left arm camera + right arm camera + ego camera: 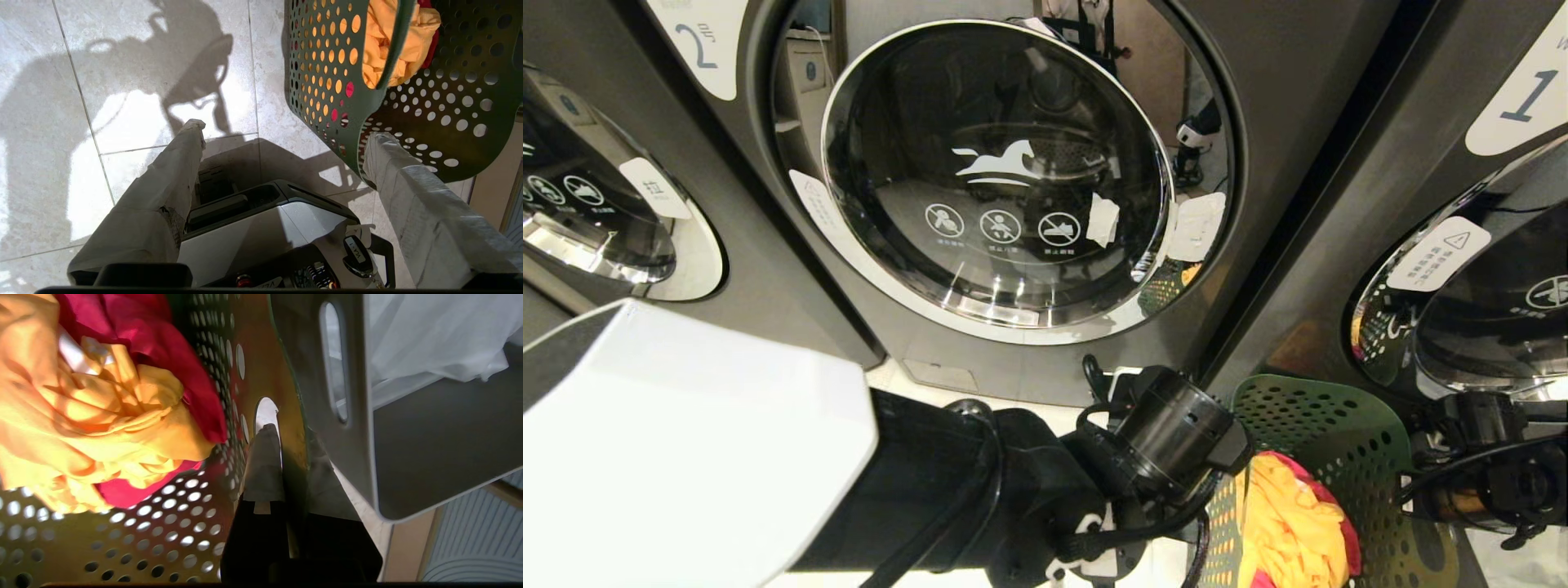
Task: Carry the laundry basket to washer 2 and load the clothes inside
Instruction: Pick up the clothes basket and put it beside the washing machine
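Note:
Washer 2 (1005, 171) stands straight ahead with its round glass door shut, the "2" label (698, 41) at its upper left. The dark green laundry basket (1323, 425) is low on the right, holding the clothes: a yellow garment (1290, 523) over a pink-red one (163, 335). My right gripper (292, 437) is shut on the basket's wall (278, 375) beside a handle cut-out. My left gripper (286, 132) is open above the floor, one taped finger (408, 183) over the rim of the basket (327, 81), nothing held between its fingers.
Washer 1 (1527, 98) stands to the right and a third machine (596, 220) to the left. A grey solid-walled bin (429, 449) with white material (429, 335) sits just beyond the basket. My own base (265, 228) is under the left gripper, on pale tiled floor (122, 81).

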Motion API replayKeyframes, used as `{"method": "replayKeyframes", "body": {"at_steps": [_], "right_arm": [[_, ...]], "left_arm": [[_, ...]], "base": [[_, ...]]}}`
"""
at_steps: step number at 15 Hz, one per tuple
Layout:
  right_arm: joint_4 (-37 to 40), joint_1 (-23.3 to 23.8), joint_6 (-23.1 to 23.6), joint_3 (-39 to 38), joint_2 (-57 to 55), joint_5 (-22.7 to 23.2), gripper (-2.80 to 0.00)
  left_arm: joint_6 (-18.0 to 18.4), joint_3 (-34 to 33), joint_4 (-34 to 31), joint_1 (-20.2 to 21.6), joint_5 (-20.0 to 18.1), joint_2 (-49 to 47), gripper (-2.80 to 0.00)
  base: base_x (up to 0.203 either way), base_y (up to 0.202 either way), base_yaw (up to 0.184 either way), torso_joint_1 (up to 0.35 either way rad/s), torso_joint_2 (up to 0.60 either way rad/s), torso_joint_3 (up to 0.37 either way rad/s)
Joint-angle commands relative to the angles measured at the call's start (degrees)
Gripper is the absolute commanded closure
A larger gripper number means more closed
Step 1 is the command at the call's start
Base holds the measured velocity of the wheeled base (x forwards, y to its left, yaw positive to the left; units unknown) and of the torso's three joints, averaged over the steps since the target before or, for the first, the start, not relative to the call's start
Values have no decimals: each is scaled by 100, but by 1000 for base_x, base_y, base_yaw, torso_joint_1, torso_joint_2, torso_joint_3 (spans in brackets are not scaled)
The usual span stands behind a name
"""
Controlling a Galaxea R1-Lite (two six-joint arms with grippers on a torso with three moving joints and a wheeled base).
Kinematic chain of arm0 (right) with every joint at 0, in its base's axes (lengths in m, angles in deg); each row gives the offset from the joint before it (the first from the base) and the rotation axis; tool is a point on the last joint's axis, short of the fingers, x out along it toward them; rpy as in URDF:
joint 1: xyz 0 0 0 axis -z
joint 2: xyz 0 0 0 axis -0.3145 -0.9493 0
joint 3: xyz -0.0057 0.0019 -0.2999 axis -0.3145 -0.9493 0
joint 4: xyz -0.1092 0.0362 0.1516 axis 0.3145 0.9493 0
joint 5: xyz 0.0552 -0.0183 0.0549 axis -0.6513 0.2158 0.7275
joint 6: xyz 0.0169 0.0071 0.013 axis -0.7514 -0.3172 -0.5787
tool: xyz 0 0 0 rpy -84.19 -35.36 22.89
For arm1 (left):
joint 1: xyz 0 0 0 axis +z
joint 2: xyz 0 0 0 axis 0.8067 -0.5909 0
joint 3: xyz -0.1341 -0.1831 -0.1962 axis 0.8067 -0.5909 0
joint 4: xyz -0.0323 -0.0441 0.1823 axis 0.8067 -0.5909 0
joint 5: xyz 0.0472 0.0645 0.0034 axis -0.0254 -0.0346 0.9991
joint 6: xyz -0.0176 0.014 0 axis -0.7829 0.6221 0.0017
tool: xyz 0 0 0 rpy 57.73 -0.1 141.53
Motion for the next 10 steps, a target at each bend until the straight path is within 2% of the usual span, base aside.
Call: {"method": "replayKeyframes", "body": {"at_steps": [1,5,8,10], "right_arm": [[-217,134,157,-80,-309,-2,0],[-859,190,422,-110,-617,4,0],[-916,181,470,-269,-397,26,0],[-913,175,556,-588,-150,239,0]], "left_arm": [[-16,-23,0,9,13,87,-280],[-16,-85,0,36,13,104,-280],[-11,-96,-53,70,13,243,-280],[-8,-253,-60,100,13,337,-280]], "base": [[0,0,0,0,0,0],[0,0,0,0,0,0],[0,0,0,0,0,0],[0,0,0,0,0,0]]}}
